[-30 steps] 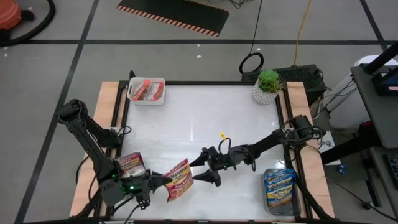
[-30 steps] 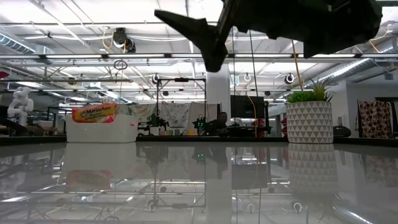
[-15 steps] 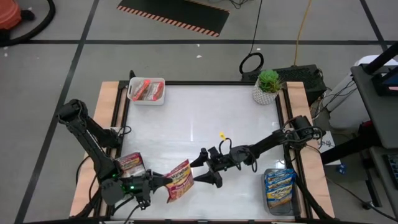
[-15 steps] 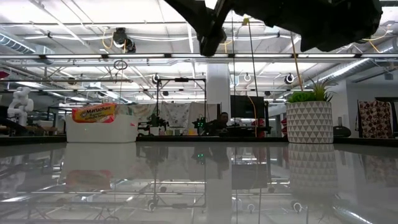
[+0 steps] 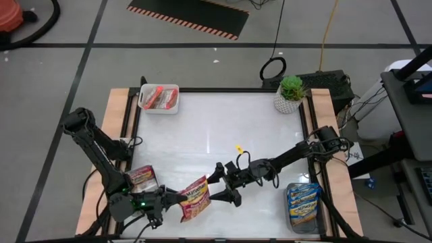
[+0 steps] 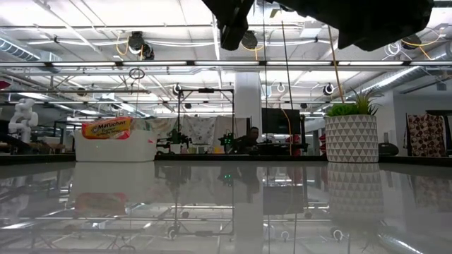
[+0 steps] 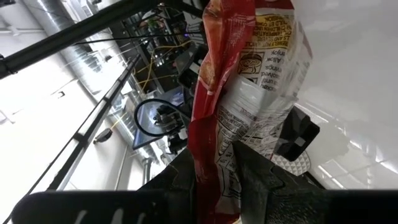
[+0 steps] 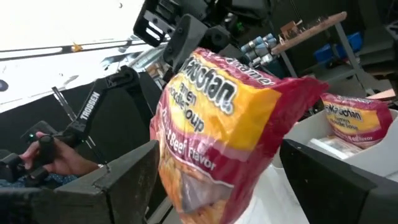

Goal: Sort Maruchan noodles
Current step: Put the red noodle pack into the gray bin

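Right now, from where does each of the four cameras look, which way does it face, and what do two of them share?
High: above, straight down; both arms, dark red packet between left tool and right tool.
Low: table height, facing the room; dark arm parts at top, plant pot.
Left wrist: own fingers shut on the packet.
Right wrist: own open fingers flank the packet.
Shared: both wrist views show that packet.

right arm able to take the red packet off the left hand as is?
Probably yes. The right hand is open, its fingers either side of the red packet that the left hand pinches above the table; nothing between them.
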{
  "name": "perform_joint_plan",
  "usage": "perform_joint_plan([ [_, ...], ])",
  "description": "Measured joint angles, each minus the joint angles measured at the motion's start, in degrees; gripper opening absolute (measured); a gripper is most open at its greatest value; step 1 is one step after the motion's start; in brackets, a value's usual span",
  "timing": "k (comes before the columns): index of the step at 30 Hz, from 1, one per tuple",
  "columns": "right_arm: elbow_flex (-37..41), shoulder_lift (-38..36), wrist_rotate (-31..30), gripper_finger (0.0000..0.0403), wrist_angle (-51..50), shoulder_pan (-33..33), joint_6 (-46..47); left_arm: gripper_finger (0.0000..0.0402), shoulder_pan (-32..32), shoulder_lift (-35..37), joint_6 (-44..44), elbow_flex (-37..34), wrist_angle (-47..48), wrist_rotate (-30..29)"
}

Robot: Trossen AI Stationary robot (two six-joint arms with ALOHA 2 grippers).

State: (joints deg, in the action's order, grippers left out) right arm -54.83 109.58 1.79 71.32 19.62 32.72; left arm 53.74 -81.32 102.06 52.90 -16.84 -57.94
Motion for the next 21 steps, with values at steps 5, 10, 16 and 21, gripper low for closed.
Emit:
perform_joint_plan([
  [5, -0.1, 0.0, 1.5, 0.0324, 0.0, 0.0, 0.0, 0.0076, -1.0, 0.0, -0.4, 0.0, 0.0, 2.2],
  [10, -1.7, 0.0, 1.5, 0.0324, -2.0, 0.7, -0.6, 0.0076, -1.3, 0.0, -0.4, 0.0, 0.1, 2.5],
  [16, -3.4, 0.0, 1.4, 0.0323, -4.4, 1.4, -1.9, 0.0076, -1.3, 0.0, -0.3, 0.0, 0.2, 2.6],
  [21, -3.6, 0.0, 1.4, 0.0296, -4.4, 1.5, -2.4, 0.0076, -1.7, 0.0, -0.3, 0.0, 0.2, 2.6],
])
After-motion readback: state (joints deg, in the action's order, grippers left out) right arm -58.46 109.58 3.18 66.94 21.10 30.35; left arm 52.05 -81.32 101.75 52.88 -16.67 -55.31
